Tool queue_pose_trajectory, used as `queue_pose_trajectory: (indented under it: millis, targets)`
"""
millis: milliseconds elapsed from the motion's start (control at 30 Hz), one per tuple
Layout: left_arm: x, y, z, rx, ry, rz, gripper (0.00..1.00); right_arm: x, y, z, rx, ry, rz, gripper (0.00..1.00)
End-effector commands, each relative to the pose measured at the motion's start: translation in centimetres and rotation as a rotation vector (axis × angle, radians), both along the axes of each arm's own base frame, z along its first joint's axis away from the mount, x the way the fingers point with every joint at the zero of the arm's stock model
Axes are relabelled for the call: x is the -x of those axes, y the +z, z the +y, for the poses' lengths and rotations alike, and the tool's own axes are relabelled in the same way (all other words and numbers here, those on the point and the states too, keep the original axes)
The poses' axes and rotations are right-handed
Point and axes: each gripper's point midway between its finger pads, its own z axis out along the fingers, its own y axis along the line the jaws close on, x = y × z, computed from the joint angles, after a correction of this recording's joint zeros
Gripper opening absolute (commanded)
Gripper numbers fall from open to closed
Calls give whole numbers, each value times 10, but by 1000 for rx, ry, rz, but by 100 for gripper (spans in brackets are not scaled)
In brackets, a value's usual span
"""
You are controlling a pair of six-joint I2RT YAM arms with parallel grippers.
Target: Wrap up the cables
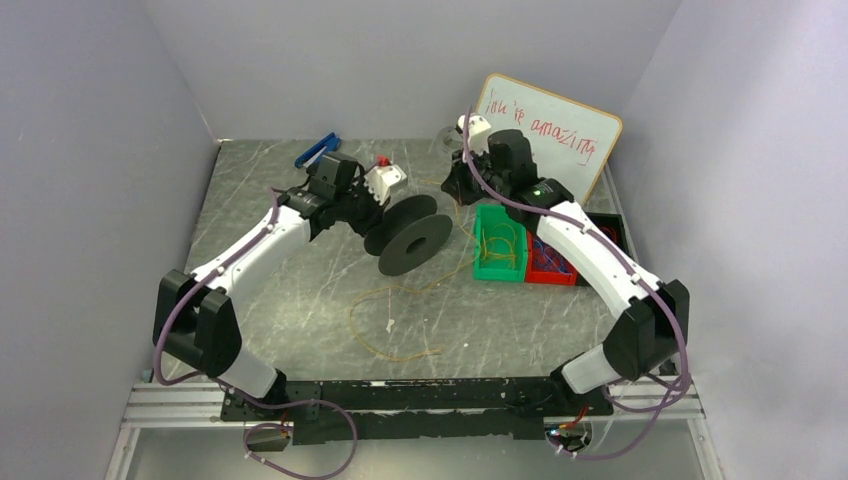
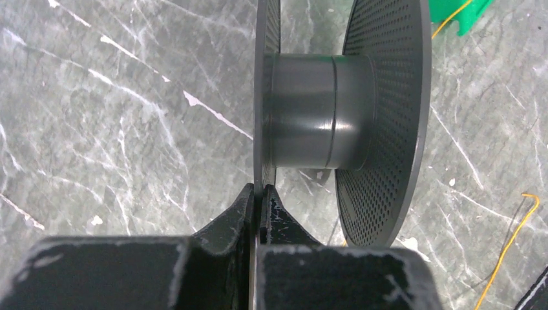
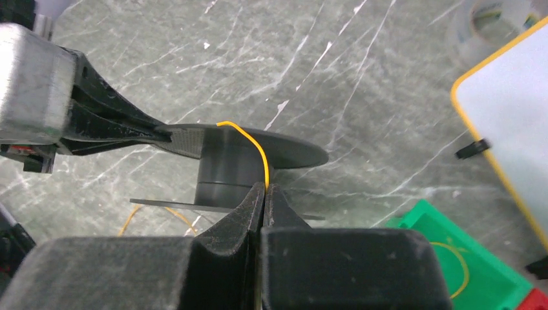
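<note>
A black spool [image 1: 410, 235] hangs tilted above the table, its bare core [image 2: 320, 110] facing the left wrist camera. My left gripper [image 2: 263, 192] is shut on the edge of the spool's near flange [image 2: 267, 77]. My right gripper [image 3: 265, 189] is shut on a thin yellow cable [image 3: 249, 139], which arcs from the fingertips over a flange rim toward the left gripper [image 3: 97, 123]. More of the cable [image 1: 385, 318] lies in loose loops on the table below the spool. In the top view, the right gripper [image 1: 452, 190] sits just right of the spool.
A green bin [image 1: 500, 262] holding yellow wire loops and a red bin [image 1: 553, 275] with blue-purple wires stand right of the spool. A whiteboard [image 1: 550, 130] leans at the back right, with a tape roll [image 1: 445, 140] beside it. A blue object [image 1: 318, 150] lies at the back left.
</note>
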Motion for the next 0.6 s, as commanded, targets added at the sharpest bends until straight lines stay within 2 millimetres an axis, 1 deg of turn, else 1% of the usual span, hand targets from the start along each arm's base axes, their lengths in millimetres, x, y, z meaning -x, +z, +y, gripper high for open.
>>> queue_pose_trajectory:
  millis: [0,200,300,367,433,500,567]
  targets:
    - [-12,15,1,32,73,-13,3,1,-4,18,-117,-58,137,0]
    - [-15,12,0,39,82,-19,3,8,-17,28,-153,-67,230,0]
    - [-17,9,-2,42,86,-2,3,7,-23,34,-115,-67,208,0]
    - [-18,7,-5,47,97,24,3,1,-30,34,-67,-92,184,0]
    - [-23,6,-4,47,134,46,2,-2,-37,36,-50,-105,190,0]
    - [-31,5,1,40,212,55,3,2,-43,43,-72,-82,236,0]
    - [-36,3,4,41,254,53,3,6,-44,50,-96,-59,276,0]
